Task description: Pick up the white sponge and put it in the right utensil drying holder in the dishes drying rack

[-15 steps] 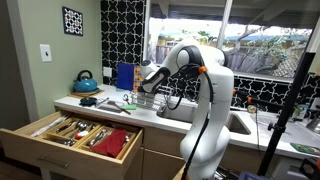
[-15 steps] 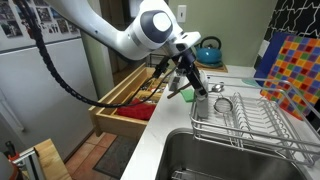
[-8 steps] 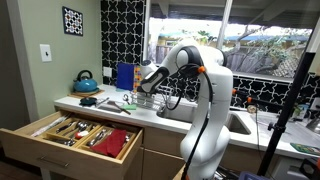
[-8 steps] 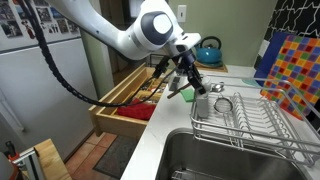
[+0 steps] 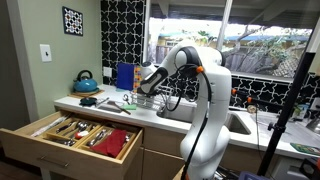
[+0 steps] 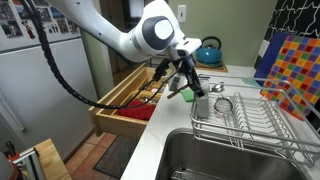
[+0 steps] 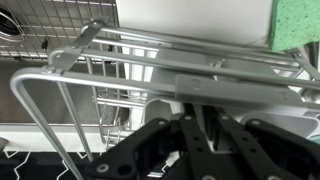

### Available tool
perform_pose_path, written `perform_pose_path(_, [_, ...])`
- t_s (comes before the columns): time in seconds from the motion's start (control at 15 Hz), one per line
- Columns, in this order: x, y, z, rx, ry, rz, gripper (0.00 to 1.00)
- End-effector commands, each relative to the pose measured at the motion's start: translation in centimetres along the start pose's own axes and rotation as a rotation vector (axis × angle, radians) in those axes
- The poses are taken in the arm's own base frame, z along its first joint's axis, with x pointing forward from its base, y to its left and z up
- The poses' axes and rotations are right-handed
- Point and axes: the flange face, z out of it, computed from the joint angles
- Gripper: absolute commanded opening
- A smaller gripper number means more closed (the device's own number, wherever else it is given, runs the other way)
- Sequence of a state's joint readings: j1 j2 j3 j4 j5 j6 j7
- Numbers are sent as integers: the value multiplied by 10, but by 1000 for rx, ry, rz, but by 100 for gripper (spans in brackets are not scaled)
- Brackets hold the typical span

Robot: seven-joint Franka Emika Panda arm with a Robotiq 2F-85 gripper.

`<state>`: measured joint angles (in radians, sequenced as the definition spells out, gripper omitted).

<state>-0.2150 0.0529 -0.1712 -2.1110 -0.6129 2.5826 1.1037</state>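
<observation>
The arm had shifted slightly toward the dishes drying rack [image 6: 245, 118]. The pincer [image 6: 191, 86] hung above the rack's utensil holder [image 6: 200, 104]. It was nearly shut; the white sponge's position could not be discerned.

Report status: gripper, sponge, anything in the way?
Gripper at dishes drying rack end, nearly shut. White sponge not made out; green sponge beyond rack wires. Rack rail right ahead of gripper.
</observation>
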Motion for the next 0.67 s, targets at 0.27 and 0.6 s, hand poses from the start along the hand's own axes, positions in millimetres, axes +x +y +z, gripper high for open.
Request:
perform_pose_path(0.27, [6,10,6,14,-41,20,76])
perform_pose_path(0.6, [10,12,3,49,-63,44,89])
